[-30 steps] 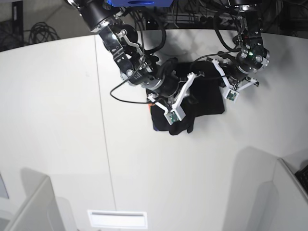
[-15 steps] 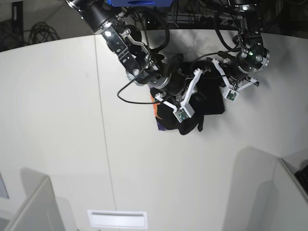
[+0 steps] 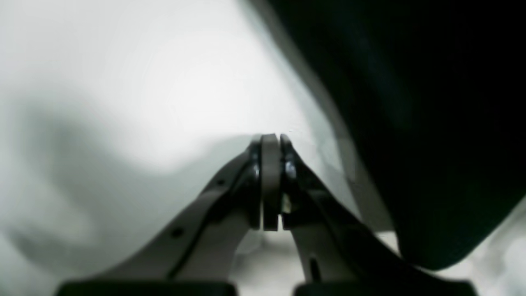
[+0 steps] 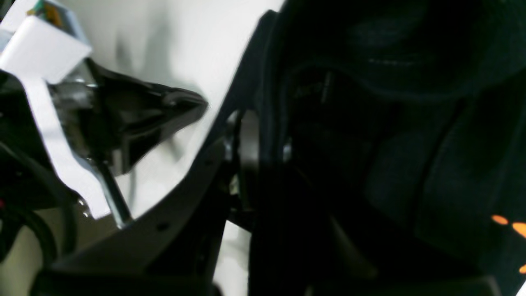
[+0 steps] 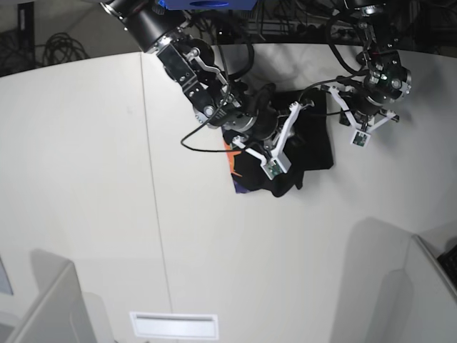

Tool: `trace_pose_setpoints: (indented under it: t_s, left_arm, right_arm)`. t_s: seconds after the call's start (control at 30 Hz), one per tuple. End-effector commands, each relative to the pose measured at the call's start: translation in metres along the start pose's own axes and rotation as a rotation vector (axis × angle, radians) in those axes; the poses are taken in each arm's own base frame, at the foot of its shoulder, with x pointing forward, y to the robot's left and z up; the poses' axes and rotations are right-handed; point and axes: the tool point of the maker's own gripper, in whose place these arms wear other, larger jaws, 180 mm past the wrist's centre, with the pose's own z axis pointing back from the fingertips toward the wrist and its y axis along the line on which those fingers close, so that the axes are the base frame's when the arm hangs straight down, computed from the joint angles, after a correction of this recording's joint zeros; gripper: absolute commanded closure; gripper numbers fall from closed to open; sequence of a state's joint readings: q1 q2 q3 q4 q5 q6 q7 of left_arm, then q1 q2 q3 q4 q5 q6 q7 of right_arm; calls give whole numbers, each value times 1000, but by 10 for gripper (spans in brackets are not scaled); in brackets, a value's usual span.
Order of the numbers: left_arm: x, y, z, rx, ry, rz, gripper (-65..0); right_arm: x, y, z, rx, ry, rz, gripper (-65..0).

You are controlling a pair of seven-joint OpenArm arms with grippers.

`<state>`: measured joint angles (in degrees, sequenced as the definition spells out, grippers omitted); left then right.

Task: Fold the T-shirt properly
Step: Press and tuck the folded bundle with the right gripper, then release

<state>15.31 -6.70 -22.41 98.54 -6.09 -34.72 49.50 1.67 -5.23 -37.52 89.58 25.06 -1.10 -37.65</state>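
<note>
The T-shirt (image 5: 300,143) sits bunched up near the far edge of the white surface (image 5: 86,179), a dark lump running roughly side to side, with a bit of orange and purple print poking out at its near-left corner. The right gripper (image 4: 259,139) is right in it, jaws pinched narrow on a fold of black cloth, so that arm is clearly nearer. The left gripper (image 3: 271,142) hangs just off the shirt's other edge (jaws fully closed, holding nothing), with the cloth lying to its side, not between its fingers.
</note>
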Motion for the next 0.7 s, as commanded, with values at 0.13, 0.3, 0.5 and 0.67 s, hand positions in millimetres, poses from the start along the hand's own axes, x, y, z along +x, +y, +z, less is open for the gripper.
trace_pose_setpoints:
  t_s: [0.13, 0.3, 0.5, 0.67]
  left_arm:
    - [6, -1, 15, 15, -35, -33, 0]
    - [10, -5, 32, 33, -59, -69, 0]
    - [-4, 13, 44, 87, -41, -35, 0]
    - [-16, 46, 58, 175, -27, 14, 0]
  right_arm:
    - [26, 12, 1, 32, -67, 17, 0]
    - [27, 14, 0, 37, -69, 14, 0]
    - [26, 16, 1, 41, -66, 15, 0]
    - [18, 33, -2, 78, -42, 60, 0]
